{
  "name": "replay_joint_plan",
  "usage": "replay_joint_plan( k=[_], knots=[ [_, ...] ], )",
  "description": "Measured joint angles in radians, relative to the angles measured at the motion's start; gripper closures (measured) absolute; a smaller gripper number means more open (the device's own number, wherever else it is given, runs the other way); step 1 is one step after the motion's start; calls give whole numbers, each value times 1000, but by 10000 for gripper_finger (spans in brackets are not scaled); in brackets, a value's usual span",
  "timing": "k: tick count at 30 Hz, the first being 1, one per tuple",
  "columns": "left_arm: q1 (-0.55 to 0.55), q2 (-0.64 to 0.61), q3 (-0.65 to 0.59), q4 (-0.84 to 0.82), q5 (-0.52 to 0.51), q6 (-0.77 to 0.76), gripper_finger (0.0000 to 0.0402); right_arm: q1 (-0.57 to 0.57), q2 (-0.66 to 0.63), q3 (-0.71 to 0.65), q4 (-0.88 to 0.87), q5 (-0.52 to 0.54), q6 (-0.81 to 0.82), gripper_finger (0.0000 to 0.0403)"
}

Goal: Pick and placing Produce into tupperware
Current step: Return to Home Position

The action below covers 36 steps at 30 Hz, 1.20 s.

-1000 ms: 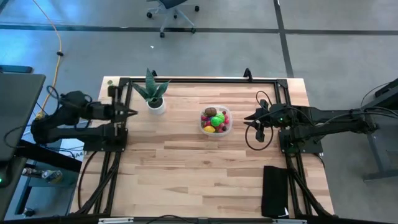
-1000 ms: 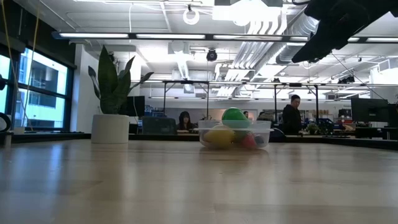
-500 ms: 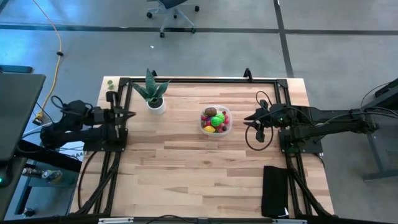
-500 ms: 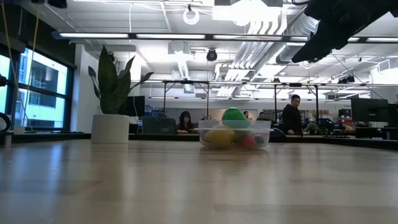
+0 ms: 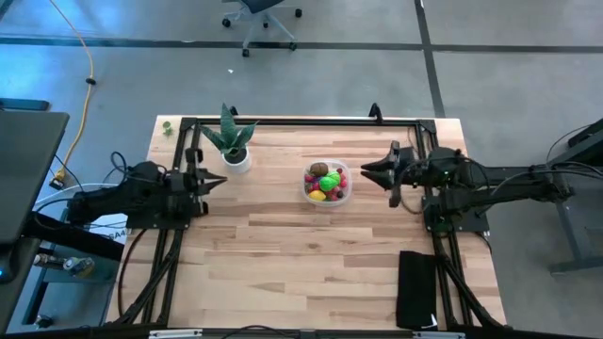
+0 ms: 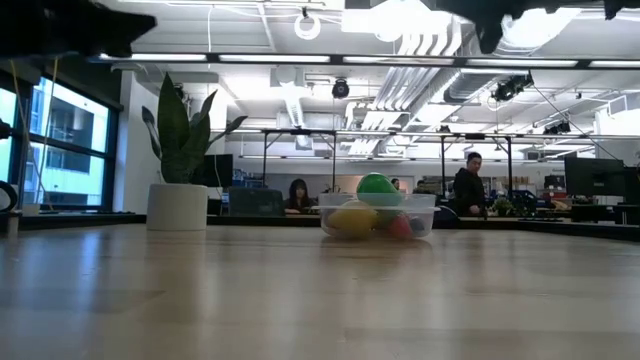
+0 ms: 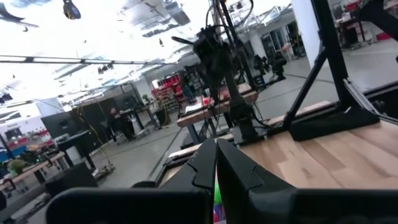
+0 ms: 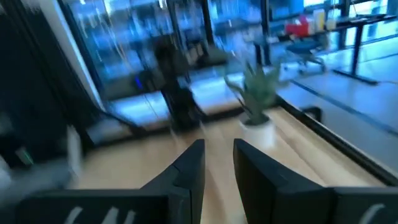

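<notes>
The tupperware is a small clear bowl standing on its base at the middle of the table, toward the far side. The produce lies inside it: green, yellow, red, brown and purple pieces. My left gripper hangs above the table near the left edge, pointing toward the bowl, shut and holding nothing. My right gripper hovers just right of the bowl, pointing left, with a narrow gap between its fingers and nothing in it.
A spiky green plant in a white pot stands at the far left, close to my left gripper. A black flat object lies at the near right edge. Bare wood fills the table's near half. People sit and stand in the room behind.
My left gripper has come down, staying near the table's left edge. My right gripper has risen, tipped toward level, and shifted slightly toward the bowl and the far edge. The bowl and produce have stayed put.
</notes>
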Motion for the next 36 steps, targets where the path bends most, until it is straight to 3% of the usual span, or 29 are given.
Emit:
replay_joint_plan(
  k=[5,11,16,21,27,36],
  knots=[
    [0,0,-84,72,-3,-20,396,0,-3,2,155,-91,135,329],
    [0,0,-136,121,-8,-26,396,2,-65,53,276,-268,99,329],
    [0,0,-145,136,-21,-24,396,2,-191,94,271,-290,-22,329],
    [0,0,-145,136,-31,-11,396,2,-374,97,164,-258,-154,329],
    [0,0,-145,134,-29,-32,396,2,-497,96,39,-154,-203,329],
    [0,0,-145,127,-93,-229,396,2,-609,24,21,-30,-62,329]
  ],
)
